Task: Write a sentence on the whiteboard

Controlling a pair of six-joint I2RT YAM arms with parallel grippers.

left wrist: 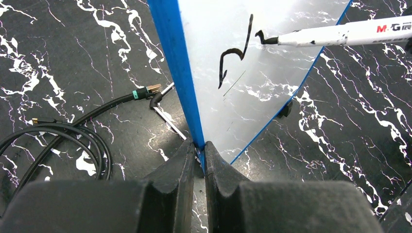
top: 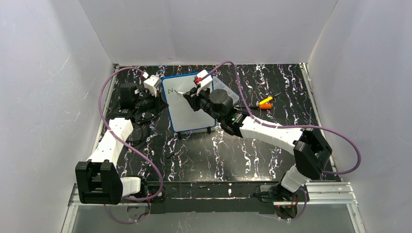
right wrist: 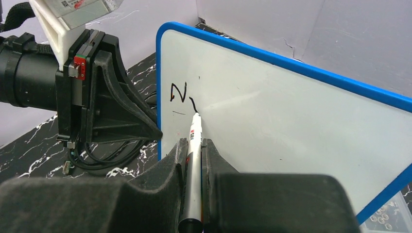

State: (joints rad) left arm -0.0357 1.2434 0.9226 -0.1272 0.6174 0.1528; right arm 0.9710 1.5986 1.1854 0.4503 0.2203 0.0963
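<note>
The whiteboard (top: 192, 114) stands tilted on the black marbled table, white with a blue frame. My left gripper (left wrist: 199, 145) is shut on its left blue edge (left wrist: 177, 63), seen from above at the board's left side (top: 160, 97). My right gripper (right wrist: 193, 143) is shut on a white marker (right wrist: 195, 128), whose black tip touches the board (left wrist: 262, 38). The sentence (right wrist: 178, 92) stands as a black "N" near the board's top left, with a short fresh stroke beside it (left wrist: 233, 53). The right gripper (top: 192, 97) hangs over the board's upper middle.
A clear plastic box (top: 228, 92) sits behind the board's right side, and an orange-handled tool (top: 265, 102) lies to its right. Black cables (left wrist: 58, 131) and a thin metal rod (left wrist: 167, 116) lie left of the board. White walls enclose the table.
</note>
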